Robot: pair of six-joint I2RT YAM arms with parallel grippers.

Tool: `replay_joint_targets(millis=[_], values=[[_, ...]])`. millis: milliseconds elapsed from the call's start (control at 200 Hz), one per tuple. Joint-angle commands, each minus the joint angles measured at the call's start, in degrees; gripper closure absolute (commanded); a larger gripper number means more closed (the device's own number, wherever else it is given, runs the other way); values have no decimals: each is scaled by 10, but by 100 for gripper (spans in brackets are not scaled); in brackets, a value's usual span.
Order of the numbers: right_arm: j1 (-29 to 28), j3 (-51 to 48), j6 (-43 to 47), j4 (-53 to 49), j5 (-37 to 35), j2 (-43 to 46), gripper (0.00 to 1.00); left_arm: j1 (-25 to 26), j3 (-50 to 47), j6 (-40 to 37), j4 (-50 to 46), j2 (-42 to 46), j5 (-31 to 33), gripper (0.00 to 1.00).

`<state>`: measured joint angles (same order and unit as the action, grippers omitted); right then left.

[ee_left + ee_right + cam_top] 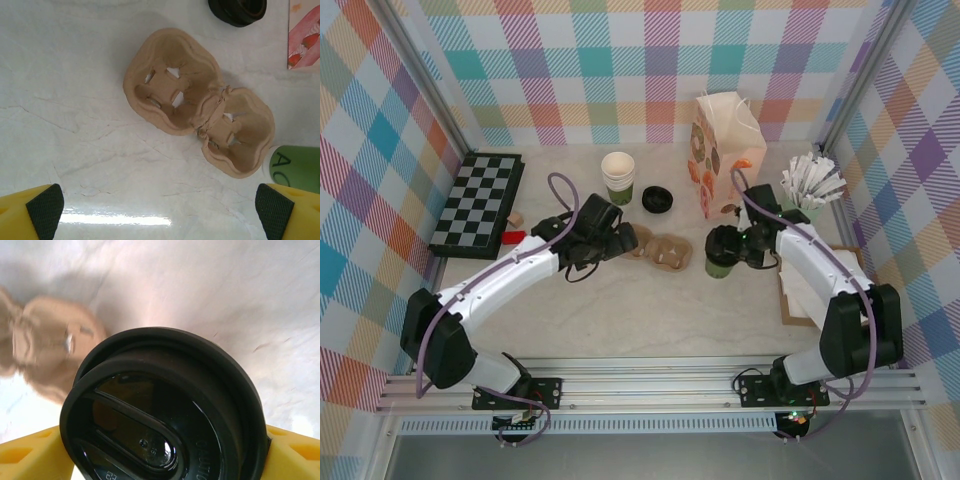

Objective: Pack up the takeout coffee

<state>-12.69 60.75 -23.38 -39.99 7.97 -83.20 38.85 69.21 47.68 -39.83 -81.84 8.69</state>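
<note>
**Top external view.** The right gripper (734,246) stood centre-right on the table (620,320), clamped on the takeout coffee (721,254), a dark-green cup with its black lid seated. The cup was just beside the right end of the cardboard carrier (665,250), not in it. The left gripper (618,240) hovered over the carrier's left end. Behind them were a loose black lid (658,200), a stack of cups (618,177), a paper bag (725,150) and a cup of white sticks (812,185).

**Left wrist view.** The left jaws were spread wide with nothing between them. The finger pads (46,210) sat at the lower corners, over bare table. The carrier (197,122) lay flat with both wells empty and what looked like a torn seam between them. The side of the takeout coffee (295,167) showed at the right edge, close by the nearer well.

**Right wrist view.** The lid sat large in the foreground, with yellow fingers (295,455) pressing from both sides. The carrier behind it was blurred, so I could not tell whether the cup was lifted or resting on the table.

**Hazards, as I judged them.**
- The carrier was light and unheld, so a cup lowered off-centre could shove it aside or catch a well rim and tip.
- The seam might fold under load.
- Too hard a squeeze could buckle the paper wall and pop the lid.
- The two grippers were near each other, so a careless approach risked contact.
</note>
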Motion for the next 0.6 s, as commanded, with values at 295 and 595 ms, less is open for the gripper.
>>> replay_joint_targets(millis=[295,595], values=[[87,176,0,53,-41,-202,17,-5,-2,-29,12,22,61,0],[87,323,0,36,-34,-331,16,-10,10,-49,4,17,80,0]])
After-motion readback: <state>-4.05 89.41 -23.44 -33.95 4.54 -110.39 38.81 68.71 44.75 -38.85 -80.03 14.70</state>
